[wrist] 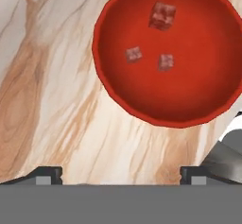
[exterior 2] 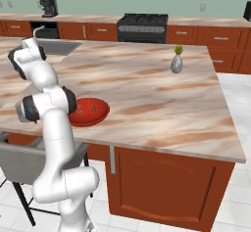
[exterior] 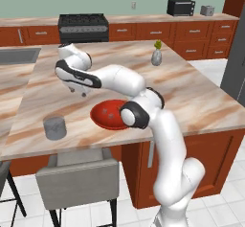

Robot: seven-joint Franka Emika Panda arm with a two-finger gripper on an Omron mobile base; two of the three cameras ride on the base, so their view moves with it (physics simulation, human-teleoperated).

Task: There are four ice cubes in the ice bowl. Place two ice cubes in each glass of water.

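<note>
The glossy red ice bowl point(wrist: 198, 76) fills the upper right of the hand view, and three small reddish ice cubes point(wrist: 162, 16) point(wrist: 133, 54) point(wrist: 165, 62) lie apart inside it. My gripper point(wrist: 120, 176) is open and empty, its tips spread wide over bare marble just outside the bowl's rim. From the left base, the bowl point(exterior: 103, 118) sits near the counter's front edge, with the gripper point(exterior: 80, 92) hovering just left of it. One grey glass of water point(exterior: 54, 127) stands further left by the front edge. My arm hides part of the bowl point(exterior 2: 95, 109) in the right base view.
A small grey vase with a green sprig point(exterior: 156, 56) point(exterior 2: 176, 63) stands far back on the island. A grey chair point(exterior: 79, 173) is tucked under the front edge below the glass. A sink point(exterior: 16, 55) lies at the far left, and a stove point(exterior: 83, 26) sits behind.
</note>
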